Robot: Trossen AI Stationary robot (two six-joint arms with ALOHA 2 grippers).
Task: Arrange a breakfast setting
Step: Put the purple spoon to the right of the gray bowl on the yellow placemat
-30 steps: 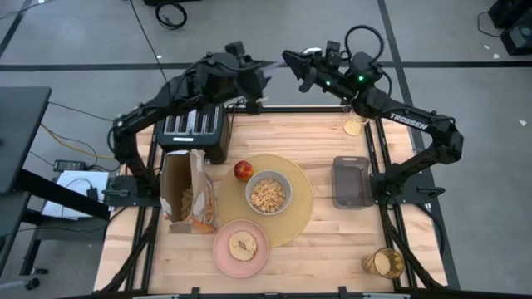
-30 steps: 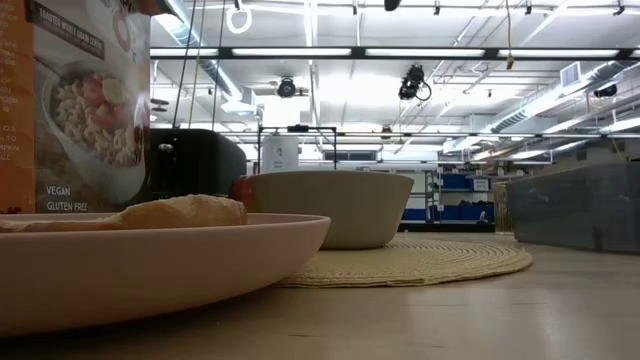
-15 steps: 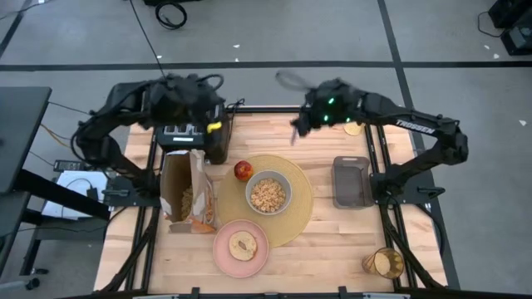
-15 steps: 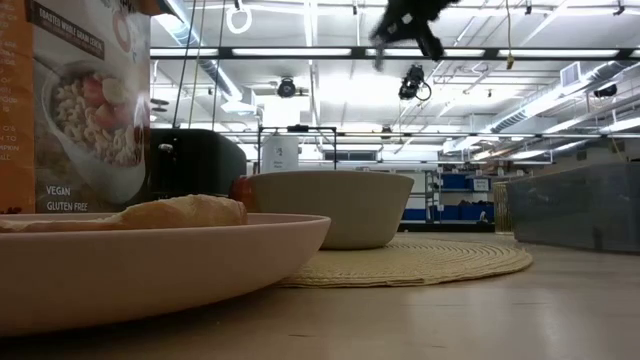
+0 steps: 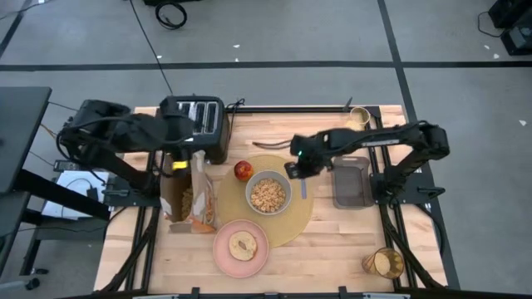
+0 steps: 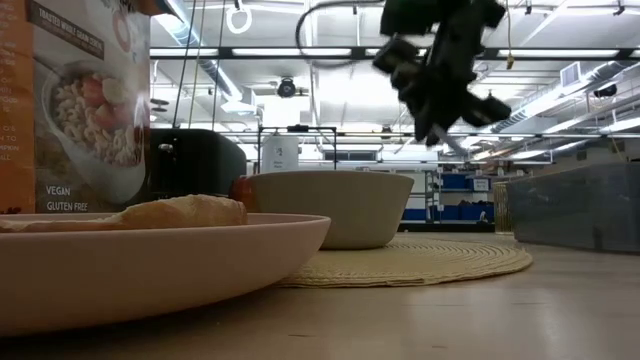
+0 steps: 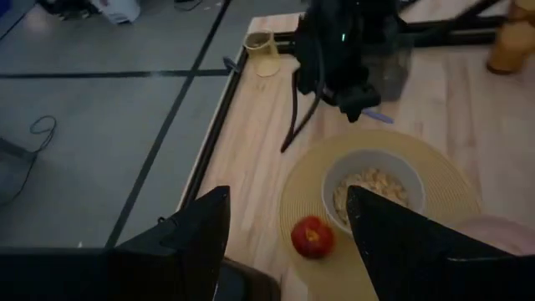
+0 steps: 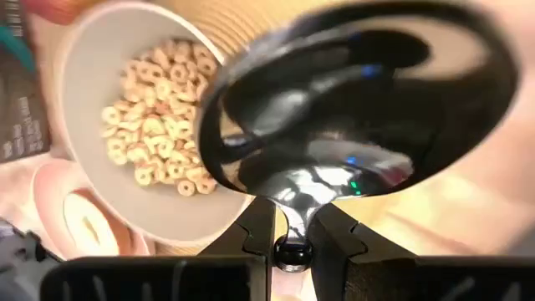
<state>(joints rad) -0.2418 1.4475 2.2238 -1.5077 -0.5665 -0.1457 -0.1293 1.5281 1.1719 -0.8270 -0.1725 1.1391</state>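
Observation:
The round tan placemat [image 5: 301, 218] lies mid-table and carries the grey-green bowl [image 5: 268, 193], which holds cereal. The red apple [image 5: 243, 171] rests on the placemat's far left edge. At the near edge, the pink plate [image 5: 241, 247] holds the toast round [image 5: 243, 246]. The amber tumbler [image 5: 382, 262] stands at the near right corner. My right gripper [image 5: 298, 169] hangs over the placemat just right of the bowl, shut on the metal spoon [image 8: 351, 109]. My left gripper [image 7: 288, 251] is open and empty, and hangs [image 5: 178, 159] between the toaster and the cereal bag. My right gripper pinches the spoon's handle just below its bowl [image 8: 288, 219] between the two fingers, which slant steeply down from above. The spoon's bowl rises in front of the wrist camera. The handle's free end [image 5: 304, 191] sticks out toward the near edge, still over the placemat.
A black toaster [image 5: 194, 124] stands at the far left, with an open cereal bag [image 5: 187, 193] in front of it. A grey tray [image 5: 352, 181] sits right of the placemat and a small cup [image 5: 359, 116] is at the far edge. There is bare wood at the near right.
My right gripper has come down with the spoon from high over the far edge to just right of the bowl, tipping from level to pointing steeply down. My left gripper has drawn back from the far middle toward the table's left, over the toaster.

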